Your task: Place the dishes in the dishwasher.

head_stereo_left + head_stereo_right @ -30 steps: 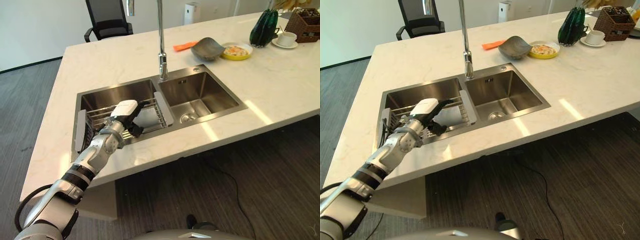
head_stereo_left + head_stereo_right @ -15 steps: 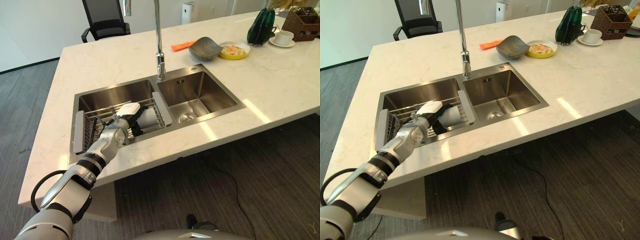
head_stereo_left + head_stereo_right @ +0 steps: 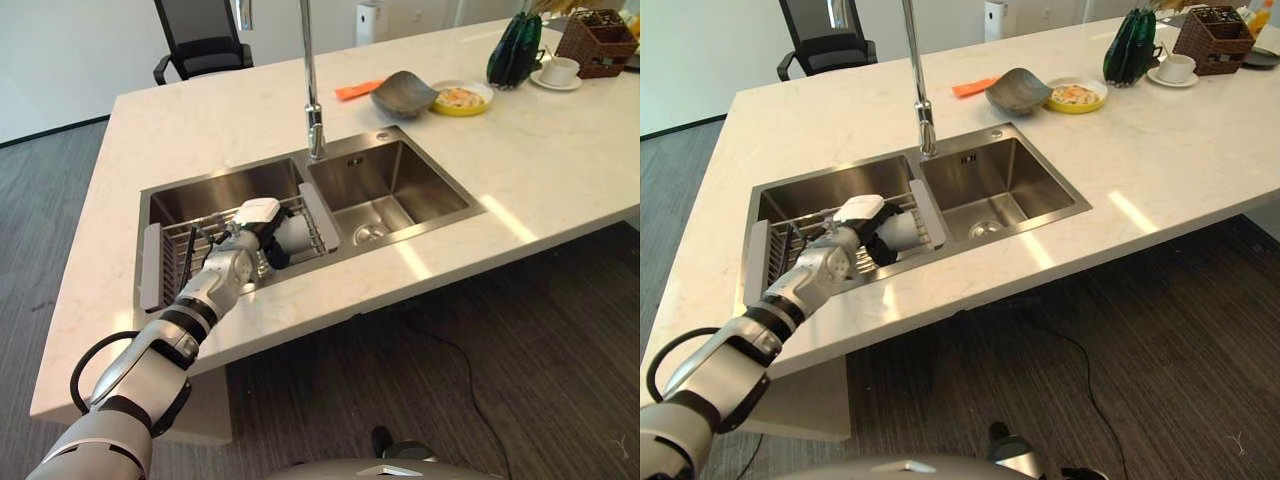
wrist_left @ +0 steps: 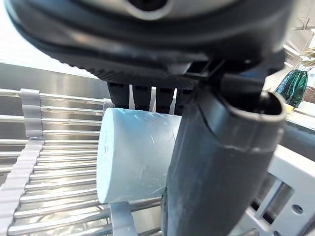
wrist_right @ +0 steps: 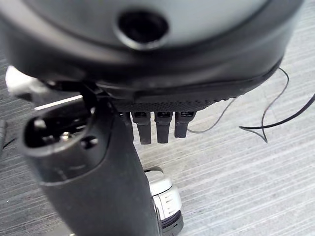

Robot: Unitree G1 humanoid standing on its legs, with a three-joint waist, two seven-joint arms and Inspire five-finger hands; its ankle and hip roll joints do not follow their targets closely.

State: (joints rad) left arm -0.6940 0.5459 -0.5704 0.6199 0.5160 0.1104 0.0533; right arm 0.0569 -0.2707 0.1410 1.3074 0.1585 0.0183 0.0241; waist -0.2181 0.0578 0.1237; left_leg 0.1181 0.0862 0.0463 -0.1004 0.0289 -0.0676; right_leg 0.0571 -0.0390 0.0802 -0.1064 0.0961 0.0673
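Left wrist view: rack (image 4: 54,162) bars beneath a pale cup (image 4: 133,155); left robot hand (image 3: 258,228) fingers and thumb curl round it.

Right robot hand (image 5: 147,123) hangs over the floor (image 5: 256,187), fingers straight.

White cup lying on its side on the sink rack

The cup (image 4: 133,155) is plain, pale and smooth-walled, tipped over on the wire drying rack (image 3: 190,245) that spans the left basin of the double sink (image 3: 400,215) (its round flat end faces the wrist camera). On the far counter, well apart from it, rest a dark grey bowl (image 3: 403,94), tilted, and just beside that a yellow dish (image 3: 464,98) with food in it; a white cup on a saucer (image 3: 557,71) stands farther right.
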